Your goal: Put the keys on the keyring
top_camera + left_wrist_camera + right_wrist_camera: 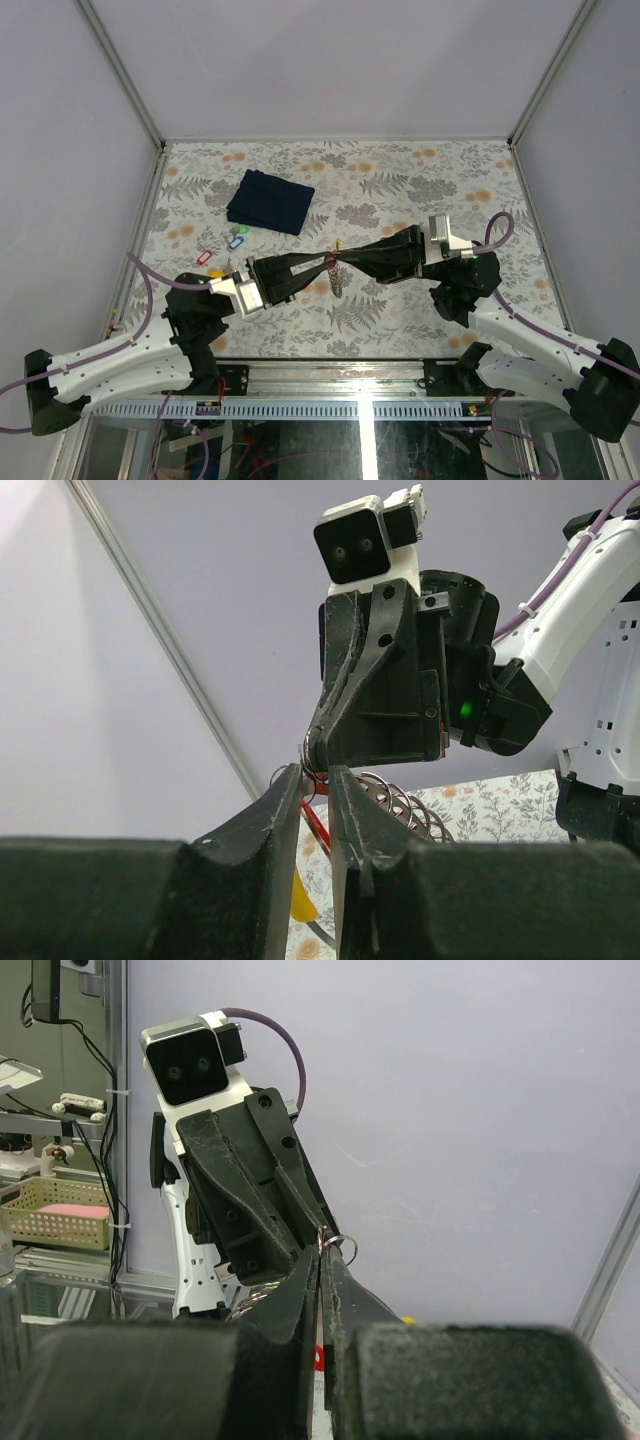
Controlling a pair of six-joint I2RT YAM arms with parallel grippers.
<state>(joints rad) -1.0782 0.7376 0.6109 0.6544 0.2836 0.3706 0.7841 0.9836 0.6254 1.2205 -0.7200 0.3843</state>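
My two grippers meet tip to tip above the middle of the table. The right gripper (321, 1250) is shut on the thin wire of the keyring (338, 281), which hangs under it with a cluster of metal rings (400, 798). The left gripper (315, 772) stands narrowly closed on a red-tagged key (318, 825). That key's small ring (341, 1246) sits at the tips. A yellow tag (300, 900) hangs below. More keys lie on the table at the left, with red (204, 257), blue (237, 242) and green (241, 229) tags.
A dark blue folded cloth (270, 200) lies on the flower-patterned table (420, 180) behind the loose keys. White walls and metal posts close the table on three sides. A yellow bit (338, 243) shows just behind the meeting fingertips.
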